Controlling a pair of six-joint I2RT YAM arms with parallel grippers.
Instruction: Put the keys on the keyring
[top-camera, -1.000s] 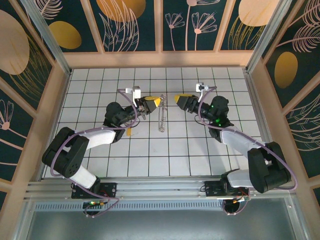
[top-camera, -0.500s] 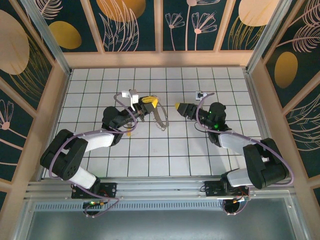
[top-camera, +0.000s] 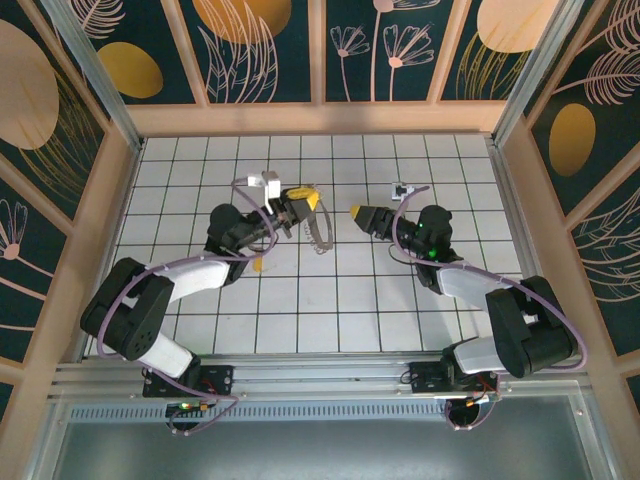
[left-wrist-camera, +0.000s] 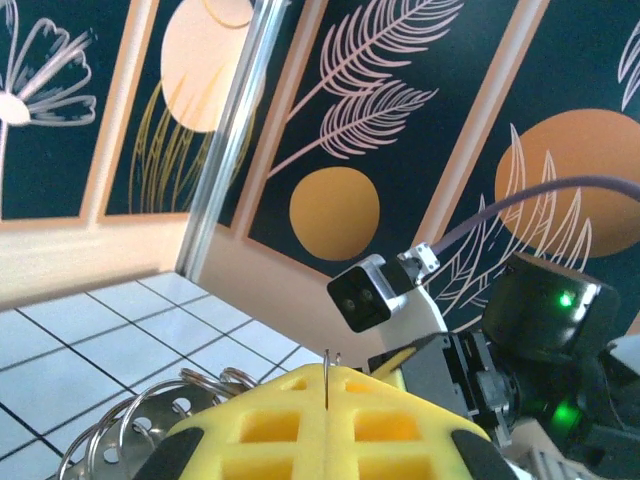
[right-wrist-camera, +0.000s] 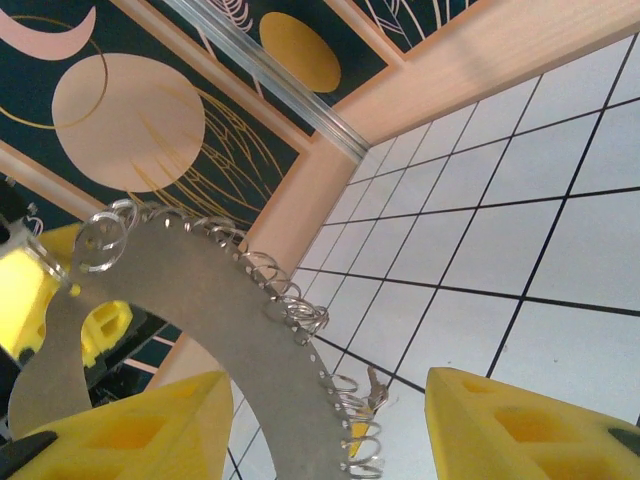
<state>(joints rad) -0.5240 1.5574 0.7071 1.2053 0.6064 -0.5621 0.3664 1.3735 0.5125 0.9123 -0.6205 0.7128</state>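
left gripper (top-camera: 303, 203) clamped shut on the keyring (top-camera: 320, 232), with the thin rim edge pinched between the yellow pads (left-wrist-camera: 270, 425) in the left wrist view. The ring hangs toward 5 o'clock from the tips and seems lifted off the table (top-camera: 400, 300), probably held up so the small loops (right-wrist-camera: 300, 315) on its rim face the other arm. right gripper (top-camera: 357, 212) sits at 3 o'clock of the ring, jaws about half apart, empty, near but not touching; its fingers (right-wrist-camera: 520, 420) frame the ring's flat face. key (top-camera: 258, 265), yellow head, lies on a tile at 7 o'clock of the left gripper, just beside that forearm, not yet picked up; the free right arm looks meant to fetch it
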